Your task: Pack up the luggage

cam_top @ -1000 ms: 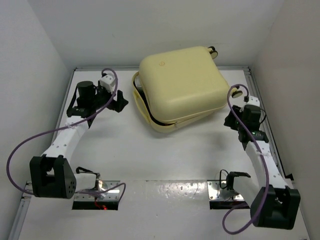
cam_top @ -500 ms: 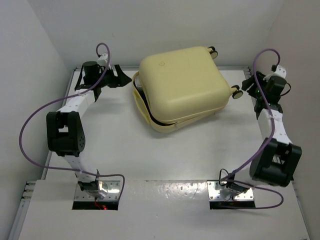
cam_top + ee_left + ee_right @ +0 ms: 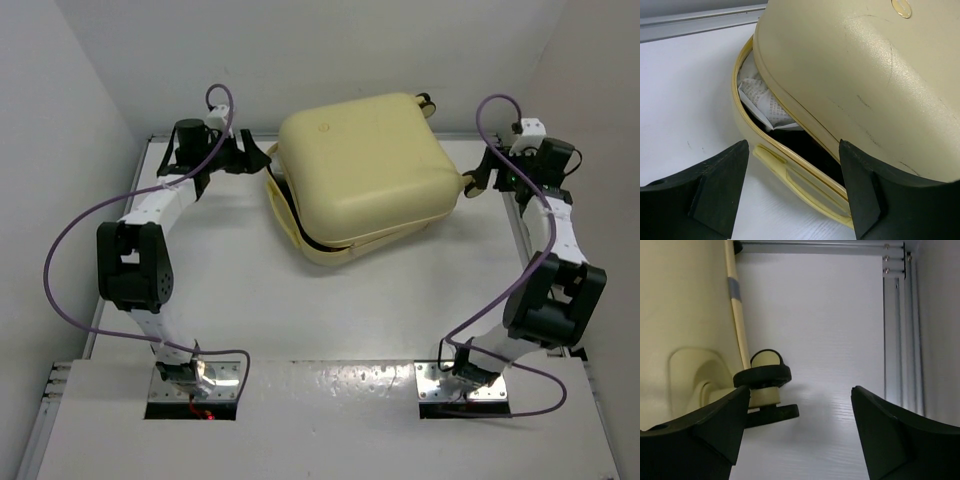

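Two-armed rig in the closing stage of packing. Nearest the camera, both arm bases are bolted at the front edge of the white surface (image 3: pixel 300 310), and each arm reaches away toward one flank of the luggage (image 3: pixel 360 170). This cream-yellow hard-shell suitcase lies flat at the far middle of the surface, between the two claws.

The left claw (image 3: pixel 245 157) hangs just beside the case's left side, its jaws wide and holding nothing. Its wrist view faces the seam, where the lid (image 3: pixel 865 75) sits lowered but askew over the lower shell (image 3: pixel 790 172). The gap there exposes a white printed packet (image 3: pixel 762 97) and black lining (image 3: pixel 800 142).

The right claw (image 3: pixel 482 180) is likewise spread wide and empty. It stands at the right side next to a black wheel (image 3: pixel 762 376), and contact with that wheel cannot be told. A second wheel (image 3: pixel 426 101) shows at the far corner.

Judged step: contents are in and the lid is not yet seated. The next move probably calls for pressing or squaring the lid onto the lower shell, with the packet kept clear of the rim.
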Robot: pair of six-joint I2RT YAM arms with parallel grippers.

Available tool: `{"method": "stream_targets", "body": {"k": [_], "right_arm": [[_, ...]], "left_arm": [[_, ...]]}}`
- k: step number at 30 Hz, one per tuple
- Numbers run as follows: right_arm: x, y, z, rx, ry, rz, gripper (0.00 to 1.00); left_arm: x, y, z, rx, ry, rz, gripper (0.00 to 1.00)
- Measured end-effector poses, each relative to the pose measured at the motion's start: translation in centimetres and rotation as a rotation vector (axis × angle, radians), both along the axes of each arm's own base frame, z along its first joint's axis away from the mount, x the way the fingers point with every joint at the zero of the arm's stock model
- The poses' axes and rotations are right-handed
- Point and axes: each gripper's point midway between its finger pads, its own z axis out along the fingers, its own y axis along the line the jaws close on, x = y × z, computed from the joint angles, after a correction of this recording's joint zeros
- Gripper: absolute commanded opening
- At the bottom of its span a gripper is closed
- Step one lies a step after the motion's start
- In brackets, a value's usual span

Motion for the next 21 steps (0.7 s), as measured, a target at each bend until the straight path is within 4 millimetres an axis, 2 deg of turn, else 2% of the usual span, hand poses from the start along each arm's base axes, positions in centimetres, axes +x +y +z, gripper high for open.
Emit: {"method": "stream_targets", "body": {"k": [2,6,12,16,21], "right_arm": [[-0.7,0.2,0.8,-0.104,-0.001,0.091,0.85],[-0.7,0.0,1.8,-0.295,0.008,0.255,0.88],[0.9,-1.0,2.9,-0.507,0.055,0.418,0.88],[0.4,-0.5,1.7,-0.61,0.1,0.532,0.88],[-1.3,1.6,-0.4,-0.678,0.171,0.722,0.88]], "left_arm": [[0.0,0.0,0.1,0.009,-0.008,-0.003,0.78],[-0.1,-0.1,0.0,0.016,-0.011,-0.009,0.78],[-0.3,-0.1,-0.3,0.024,-0.002,-0.018,0.79],[-0.4,-0.1,-0.5,0.028,0.0,-0.025,0.79],[-0.6,-0.3,-0.6,0.024,0.005,-0.035,0.79]]}}
